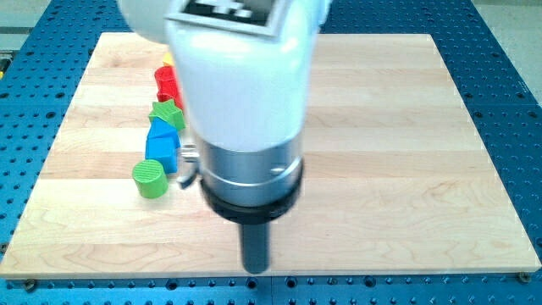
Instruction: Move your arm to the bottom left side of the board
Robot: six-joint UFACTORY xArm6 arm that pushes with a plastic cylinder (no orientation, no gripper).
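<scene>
A robot arm (241, 93) hangs straight down over a pale wooden board (406, 169) that rests on a blue perforated table (508, 68). The arm's large white housing fills the view's top centre; below it sit a silver ring and a black collar, then a short dark rod. My tip (256, 269) touches down near the board's bottom edge, slightly to the view's left of centre. The arm has no claw, only this plain rod, and it holds nothing.

A column of blocks lies on the board's left half, up and to the left of my tip and apart from it. From top to bottom: a sliver of a yellow block (168, 60), two red blocks (166, 83), a green star-shaped block (167, 113), two blue blocks (162, 142) and a green cylinder (151, 179). The housing partly hides the upper blocks. The board's bottom left corner lies well to the left of my tip.
</scene>
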